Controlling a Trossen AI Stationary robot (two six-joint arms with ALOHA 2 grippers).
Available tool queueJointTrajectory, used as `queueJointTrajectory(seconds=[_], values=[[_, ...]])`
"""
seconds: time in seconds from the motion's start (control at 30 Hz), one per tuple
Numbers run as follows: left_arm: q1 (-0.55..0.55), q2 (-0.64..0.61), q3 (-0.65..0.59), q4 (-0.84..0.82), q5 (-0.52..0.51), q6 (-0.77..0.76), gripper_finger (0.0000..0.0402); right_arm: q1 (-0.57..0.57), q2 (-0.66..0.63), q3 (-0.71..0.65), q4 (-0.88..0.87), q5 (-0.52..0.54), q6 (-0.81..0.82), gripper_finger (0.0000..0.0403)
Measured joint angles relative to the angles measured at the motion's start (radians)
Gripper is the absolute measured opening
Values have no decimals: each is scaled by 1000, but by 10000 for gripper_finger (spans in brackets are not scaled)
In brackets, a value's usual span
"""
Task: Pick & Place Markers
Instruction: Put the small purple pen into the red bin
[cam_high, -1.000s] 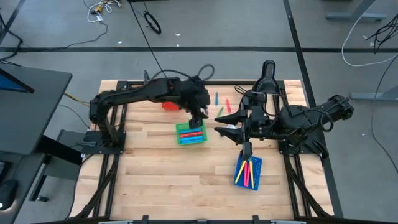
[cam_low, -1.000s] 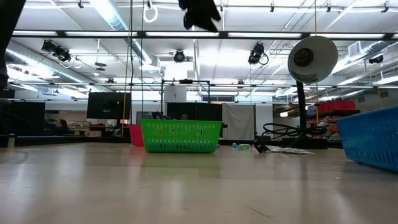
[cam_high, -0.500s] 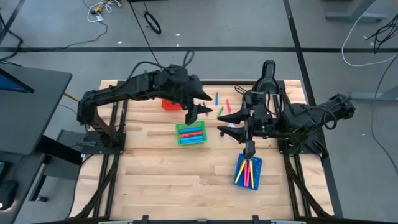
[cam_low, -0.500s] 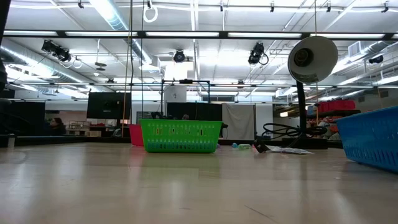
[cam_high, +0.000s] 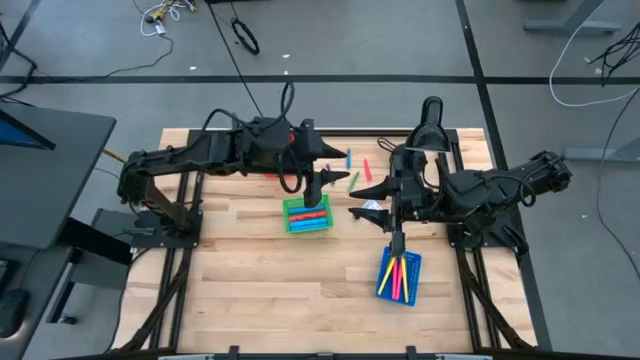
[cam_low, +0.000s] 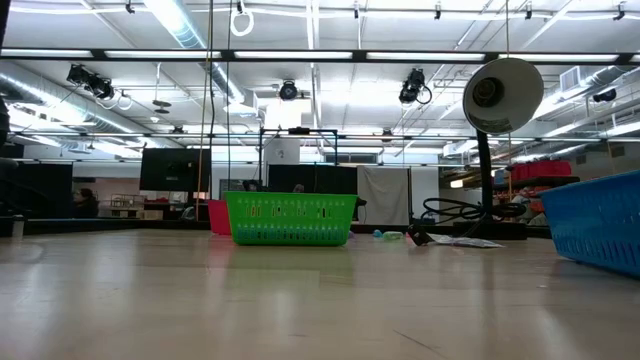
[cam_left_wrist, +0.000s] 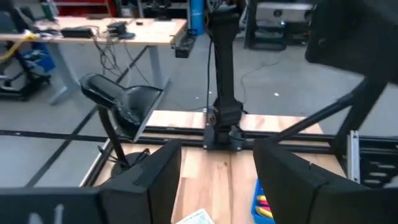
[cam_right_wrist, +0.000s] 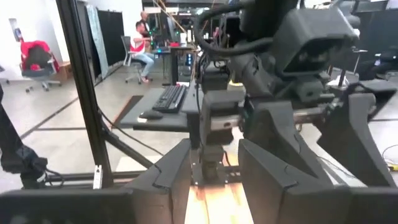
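Note:
Several markers lie in the green tray (cam_high: 307, 214) at the table's middle, and more lie in the blue tray (cam_high: 400, 276) toward the near right. Four loose markers (cam_high: 353, 170) lie on the wood behind the trays. My left gripper (cam_high: 322, 186) hangs high above the green tray's far right corner, pointing toward the right arm; its fingers (cam_left_wrist: 155, 180) stand open with nothing between them. My right gripper (cam_high: 352, 200) hovers just right of the green tray, facing the left arm, open (cam_right_wrist: 211, 174) and empty.
A desk lamp (cam_high: 430, 115) stands at the far edge, right of centre. A small white card (cam_high: 372, 205) lies under the right gripper. In the low view a red tray (cam_low: 217, 215) shows behind the green tray (cam_low: 290, 218). Bare wood lies along the near side (cam_high: 280, 290).
My left gripper has risen from well above the green tray and tipped from pointing down to nearly level, leaving the low view's top edge. The trays and markers have kept their places.

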Motion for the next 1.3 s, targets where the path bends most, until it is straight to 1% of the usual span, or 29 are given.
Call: queueJointTrajectory(seconds=[0.17, 0.37, 0.47, 0.53, 0.63, 0.8, 0.93, 1.03, 1.1, 1.17, 1.23, 1.3], values=[[-43, 0, 0, 30, -5, 15, 190, 0, 0, 0, -7, 0, 0, 137], [-52, -21, 0, 17, -5, 28, 179, 0, 0, 0, -7, -1, 26, 144], [-40, -47, 2, -34, 2, 57, 179, 0, 0, 0, -9, 0, 30, 144], [-28, -72, 1, -145, 16, 59, 179, 0, 0, 0, -15, -1, 24, 144], [-7, -101, 0, -258, 49, 62, 179, 0, 0, -1, -19, -1, 25, 144], [12, -141, 0, -327, 110, 106, 179, 0, 0, -1, -15, 0, 12, 144], [40, -152, -8, -466, 118, 107, 179, 0, 0, -1, -5, 2, -31, 145], [59, -202, -98, -437, 120, 106, 179, -1, 0, -1, 4, 3, -36, 145], [69, -254, -197, -395, 146, 84, 179, -6, 0, -1, 5, 3, -36, 145], [80, -320, -326, -348, 166, 47, 179, -11, 0, -1, 2, 3, -36, 145], [84, -396, -449, -215, 164, 15, 179, -19, 0, -1, 5, 3, -35, 145], [84, -476, -560, -67, 135, -12, 179, -27, 0, -1, 14, 3, -35, 145]])
